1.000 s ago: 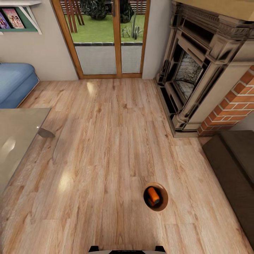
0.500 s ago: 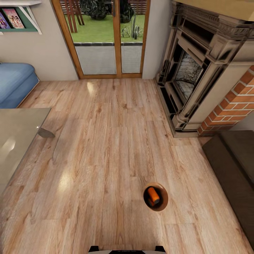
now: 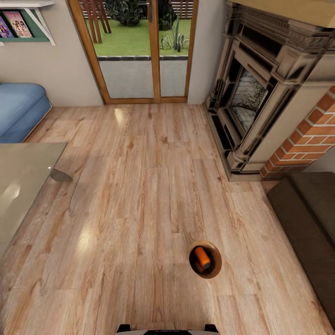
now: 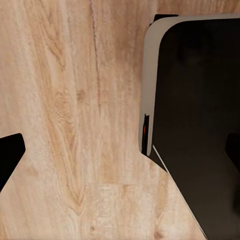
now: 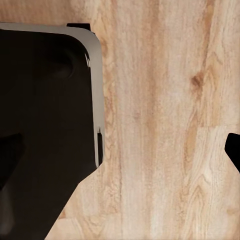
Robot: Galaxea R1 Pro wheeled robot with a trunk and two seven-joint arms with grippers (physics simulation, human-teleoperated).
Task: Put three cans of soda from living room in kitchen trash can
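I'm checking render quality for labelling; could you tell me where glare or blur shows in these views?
Head view: sharp, with pale glare patches on the wood floor and a sheen on the glass table; the trash can reads clearly. Both wrist views: evenly lit floor grain, slightly soft, the dark robot base nearly featureless.

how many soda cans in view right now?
1. An orange soda can lies inside the trash can on the wood floor, just ahead of the robot's base. More could be hidden beneath it.

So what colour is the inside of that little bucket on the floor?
Copper-brown near the rim and nearly black deeper inside the tash can, with an orange can of soda lying in it; the head view shows it best.
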